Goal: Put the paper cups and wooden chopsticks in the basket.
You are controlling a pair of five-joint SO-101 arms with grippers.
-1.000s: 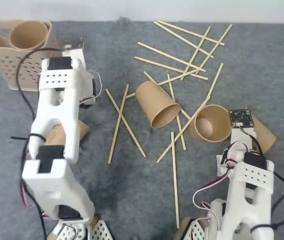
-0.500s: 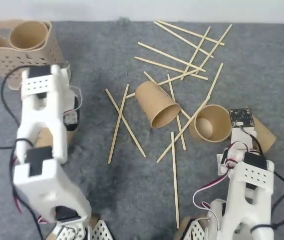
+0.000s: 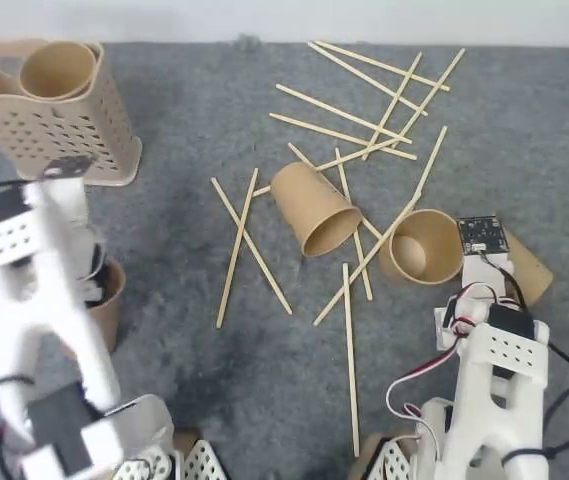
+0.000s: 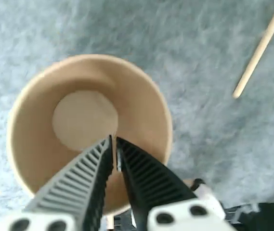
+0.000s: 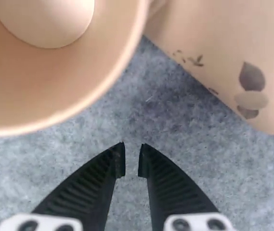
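The left gripper was closed to a thin slit, its fingers reaching down into the paper cup. I judged it to be shut on nothing, not yet holding the cup. In the high view that cup sat close against the left arm, near the basket but apart from it. Whether its base touched the grey carpet could not be told. The right gripper was all but closed on nothing, low over the carpet between a second cup and a third cup.

The step in hand looked to be taking hold of the cup to carry it to the basket. To do it well, the base should rise clear of the basket's rim before any sideways travel. A one-wall pinch lets a cup swing, so the move wanted to be slow and the grip firm. The jaws should let go only once the cup was over the free space beside the cup already inside.

The cup's mouth faced up toward the wrist camera, base down. Its long axis ran close to vertical, roughly in line with the fingers, leaning little if at all
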